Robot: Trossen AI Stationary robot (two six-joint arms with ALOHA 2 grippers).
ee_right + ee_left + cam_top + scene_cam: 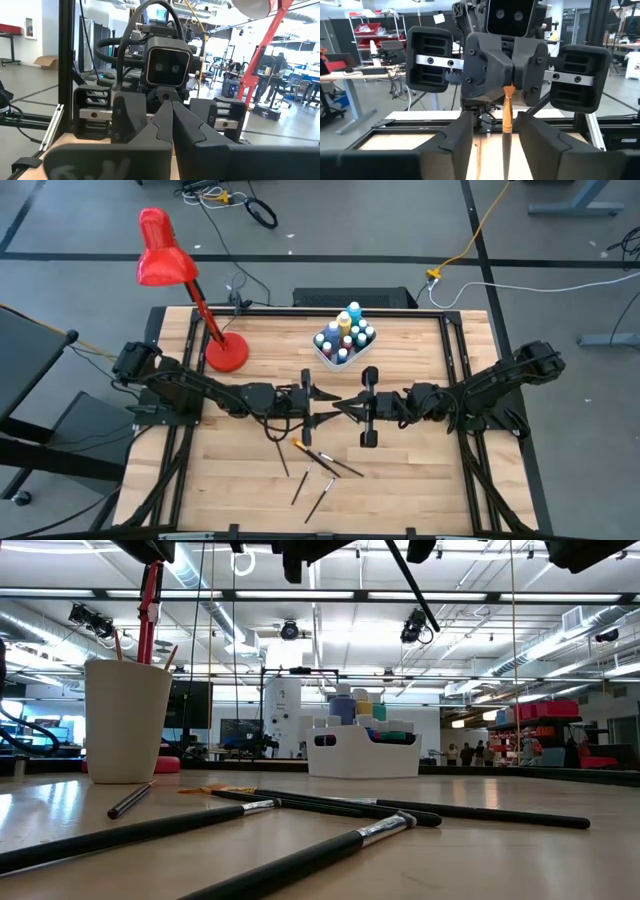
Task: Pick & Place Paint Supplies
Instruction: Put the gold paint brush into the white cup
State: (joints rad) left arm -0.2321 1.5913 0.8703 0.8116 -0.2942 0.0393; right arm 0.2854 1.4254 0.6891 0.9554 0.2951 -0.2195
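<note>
Both arms meet over the middle of the pale wooden tabletop (420, 470), nose to nose. The right hand (347, 408) is clamped tight on 1 thin paintbrush with an orange band and dark handle (507, 115), pinching it near the orange end. The left hand (322, 404) faces it with its fingers (455, 137) spread, and the handle runs down the gap between them. From the left wrist view I can't tell that either finger touches it.

Below the hands, about 5 loose dark-handled brushes (320, 470) lie crossed on the wood, well inside the front edge. There's bare wood on either side of them.

Near the far edge, a shallow white tray (329, 356) carries small paint bottles (349, 333) in blue, teal, yellow and white, standing upright. A red desk lamp (165, 265) has its base on the far left. In the low view, a beige cup (127, 720) with brushes in it stands upright at the left.
</note>
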